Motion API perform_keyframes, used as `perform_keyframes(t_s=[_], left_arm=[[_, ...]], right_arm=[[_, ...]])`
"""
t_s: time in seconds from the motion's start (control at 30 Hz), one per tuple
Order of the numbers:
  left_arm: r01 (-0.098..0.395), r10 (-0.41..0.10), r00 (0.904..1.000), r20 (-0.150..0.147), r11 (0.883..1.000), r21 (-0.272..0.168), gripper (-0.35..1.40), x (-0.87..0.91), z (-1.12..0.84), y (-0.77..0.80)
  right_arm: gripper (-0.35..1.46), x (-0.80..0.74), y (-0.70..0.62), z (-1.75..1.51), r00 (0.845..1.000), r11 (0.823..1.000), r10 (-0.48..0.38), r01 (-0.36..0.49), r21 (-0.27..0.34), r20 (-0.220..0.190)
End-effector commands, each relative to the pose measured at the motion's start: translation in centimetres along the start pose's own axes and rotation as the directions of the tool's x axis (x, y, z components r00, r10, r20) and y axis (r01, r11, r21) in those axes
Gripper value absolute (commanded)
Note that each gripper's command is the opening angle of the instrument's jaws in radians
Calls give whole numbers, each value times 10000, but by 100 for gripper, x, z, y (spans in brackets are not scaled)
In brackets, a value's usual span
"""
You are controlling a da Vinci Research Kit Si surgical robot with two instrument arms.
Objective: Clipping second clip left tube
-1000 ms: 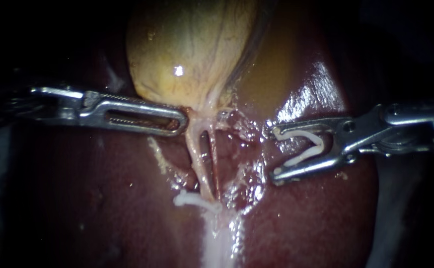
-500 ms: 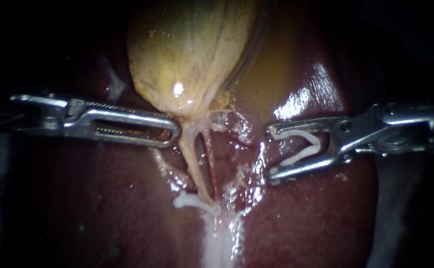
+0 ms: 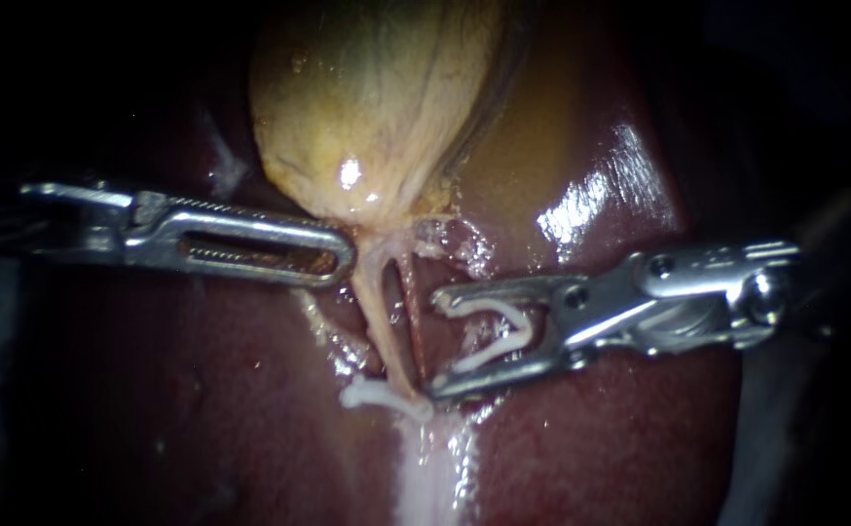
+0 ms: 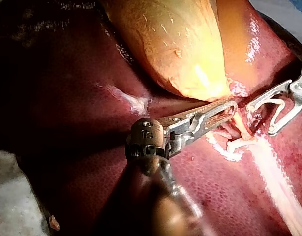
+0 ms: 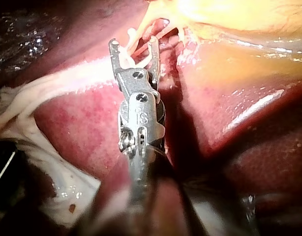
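Counting the instruments: two, entering from opposite sides over the liver (image 3: 202, 390).
Left instrument (image 3: 348, 258): one pair of slotted jaws lying together, with nothing seen between them. The tip touches the pale tissue where the gallbladder (image 3: 367, 97) narrows.
Right instrument (image 3: 437, 343): one pair of jaws spread in a wide V, both bearing on the loaded clip (image 3: 484, 307) seated between them. The tips are just beside the right tube (image 3: 412, 312).
Clips: two, both white. The loaded clip is open in the right instrument's jaws. The placed clip (image 3: 382, 394) is closed across the lower end of the tubes, close under the right instrument's lower jaw tip.
Tubes: two, side by side, running from the gallbladder's narrow end down to the placed clip, with a thin dark gap between them.
Left tube (image 3: 379, 312): pale and the thicker of the two. It starts just beside the left instrument's tip, and the right tube lies between it and the loaded clip.
Right tube: reddish and thinner.
Gallbladder: one, yellow, lying on the liver above both instruments.
Liver: one, dark red and wet, with a white band running from the placed clip towards its near edge.
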Motion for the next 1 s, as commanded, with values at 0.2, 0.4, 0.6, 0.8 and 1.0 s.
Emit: perform_keyframes(t_s=[0.2,0.4,0.6,0.8,1.0], left_arm=[[10,-10,10000,-9,10000,15,-35,0,1,1],[13,-13,10000,-16,10000,23,-35,0,3,2],[13,-13,10000,-1,10000,5,-35,0,4,2],[13,-13,10000,-3,10000,8,-35,0,5,2],[12,-12,10000,-5,10000,9,-35,0,5,2]], right_arm=[[49,-10,3,25,9999,9999,145,-145,61,21],[49,-18,2,47,9998,9996,216,-217,202,53],[49,-24,0,65,9993,9988,356,-359,335,84],[48,-28,0,74,9988,9981,485,-488,381,98],[23,-28,2,70,9952,9944,970,-973,413,82]])
